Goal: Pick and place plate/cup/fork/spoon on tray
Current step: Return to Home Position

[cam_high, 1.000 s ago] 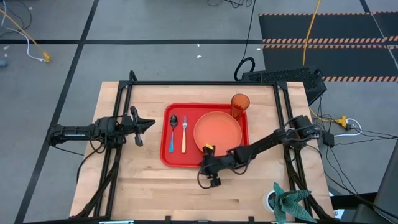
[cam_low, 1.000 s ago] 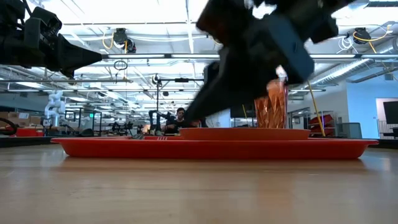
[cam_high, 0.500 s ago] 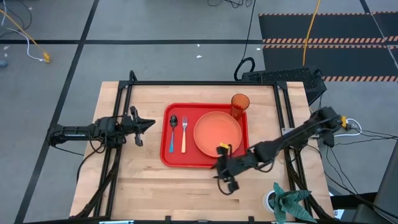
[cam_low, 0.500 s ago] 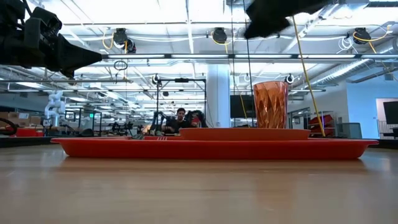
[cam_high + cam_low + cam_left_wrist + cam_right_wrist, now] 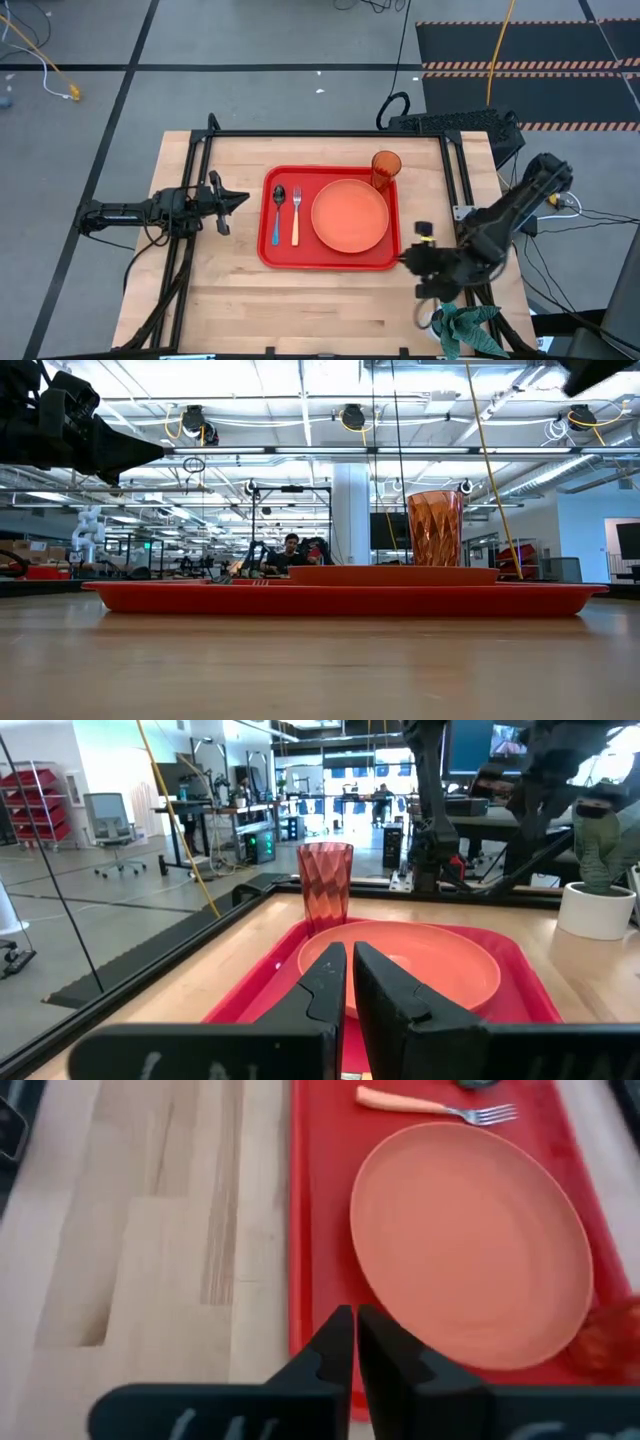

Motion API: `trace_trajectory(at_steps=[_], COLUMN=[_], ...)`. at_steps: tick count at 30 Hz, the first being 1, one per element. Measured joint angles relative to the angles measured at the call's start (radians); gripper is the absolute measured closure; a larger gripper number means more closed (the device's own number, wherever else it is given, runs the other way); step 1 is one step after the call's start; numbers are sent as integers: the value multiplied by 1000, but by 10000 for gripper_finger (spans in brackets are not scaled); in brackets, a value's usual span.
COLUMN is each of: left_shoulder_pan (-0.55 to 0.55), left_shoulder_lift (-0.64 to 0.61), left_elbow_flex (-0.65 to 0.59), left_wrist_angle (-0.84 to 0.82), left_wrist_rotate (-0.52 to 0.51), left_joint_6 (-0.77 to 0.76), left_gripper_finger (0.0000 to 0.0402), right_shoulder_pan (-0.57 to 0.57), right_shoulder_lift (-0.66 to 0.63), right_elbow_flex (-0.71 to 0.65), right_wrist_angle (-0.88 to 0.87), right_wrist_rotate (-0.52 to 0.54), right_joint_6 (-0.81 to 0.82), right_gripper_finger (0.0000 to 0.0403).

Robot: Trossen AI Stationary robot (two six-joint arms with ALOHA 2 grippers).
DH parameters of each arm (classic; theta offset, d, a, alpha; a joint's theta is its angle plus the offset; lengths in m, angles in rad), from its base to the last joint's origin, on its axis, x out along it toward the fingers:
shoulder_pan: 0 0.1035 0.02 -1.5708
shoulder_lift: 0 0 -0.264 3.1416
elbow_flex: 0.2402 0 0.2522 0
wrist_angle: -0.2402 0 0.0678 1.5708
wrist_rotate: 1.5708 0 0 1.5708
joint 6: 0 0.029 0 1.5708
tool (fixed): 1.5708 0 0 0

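All four small things lay inside the tray (image 5: 330,262), which sat in the middle of the desk (image 5: 220,290). The plate (image 5: 350,215) filled the part of the tray toward the right arm. The cup (image 5: 386,168) stood upright in the tray's corner on that same side, just beside the plate's rim. The spoon (image 5: 278,212) and the fork (image 5: 296,215) lay parallel in the narrow strip toward the left arm, with the spoon next to the tray's rim. I judged this to be an ordered table setting, so the placing seemed finished and only the going back to rest was left.

This would explain why both arms held nothing. The right end effector (image 5: 410,262) hung over the bare desk, just off the tray's corner opposite to the cup. Its fingers were almost together, with only a thin slit between them. The plate was the nearest thing to it, near but not touching. The left end effector (image 5: 236,198) waited off the tray's other side, raised above the desk. It was also narrow and empty, it pointed toward the spoon, and it was clearly apart from the rim.
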Motion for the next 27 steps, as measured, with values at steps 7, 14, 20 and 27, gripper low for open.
trace_trajectory(at_steps=[7,14,20,27], left_shoulder_pan=[0,0,0,0], left_shoulder_lift=[0,0,0,0], left_elbow_flex=[0,0,0,0], left_wrist_angle=[0,0,0,0], left_wrist_rotate=[0,0,0,0], left_joint_6=[0,0,0,0], left_gripper_finger=[373,373,373,373], right_shoulder_pan=[163,223,222,218], right_shoulder_lift=[-200,-424,-651,-989], right_elbow_flex=[-287,-606,-789,-929], right_wrist_angle=[103,448,727,847], right_wrist_rotate=[101,154,152,55], right_joint_6=[254,195,-104,-283], right_gripper_finger=[402,403,403,403])
